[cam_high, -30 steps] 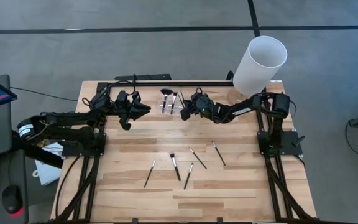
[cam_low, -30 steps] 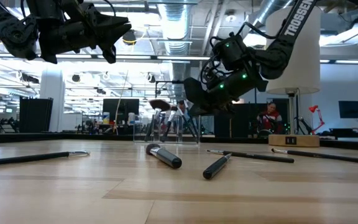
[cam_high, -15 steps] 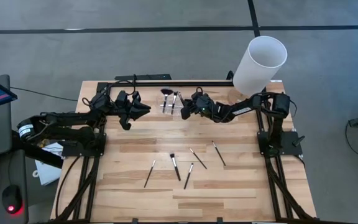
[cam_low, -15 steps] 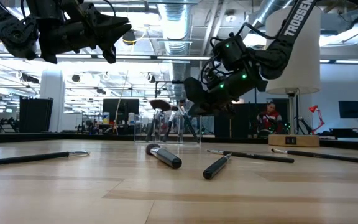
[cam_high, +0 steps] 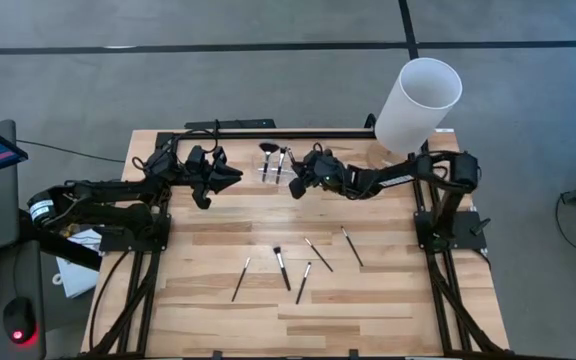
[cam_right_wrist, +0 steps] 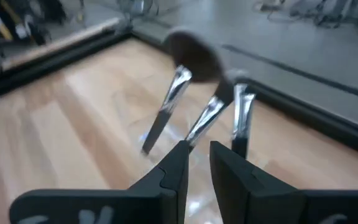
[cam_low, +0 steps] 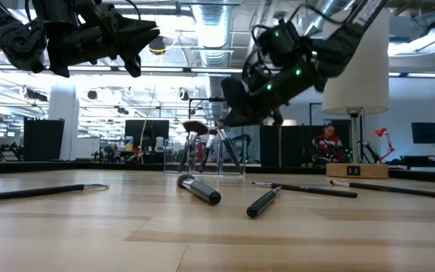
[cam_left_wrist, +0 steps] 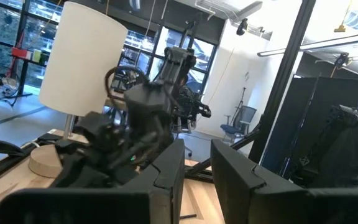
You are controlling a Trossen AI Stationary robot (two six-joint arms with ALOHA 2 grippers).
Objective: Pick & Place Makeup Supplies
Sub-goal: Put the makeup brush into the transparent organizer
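The right gripper (cam_high: pixel 295 186) hovers just beside the clear plastic holder (cam_high: pixel 272 170) at the far middle of the wooden table (cam_high: pixel 218 270). In the right wrist view its fingers stand a narrow gap apart with nothing between them, and three makeup brushes (cam_right_wrist: pixel 210 115) stand bristles-up in the holder in front of it. This looks like the release step of one placement. The next move, as I judge it, calls for lifting clear of the holder without knocking the standing brushes, then reaching for one of the five loose brushes (cam_high: pixel 281 267) lying on the near middle of the table. The left gripper (cam_high: pixel 208 190) waits above the far left of the table, fingers slightly parted and empty. A tall white cylinder (cam_high: pixel 417 105) stands at the far right corner. Beyond the table lies a big open workspace with ceiling lights, and a person (cam_low: pixel 325 145) sits far off.
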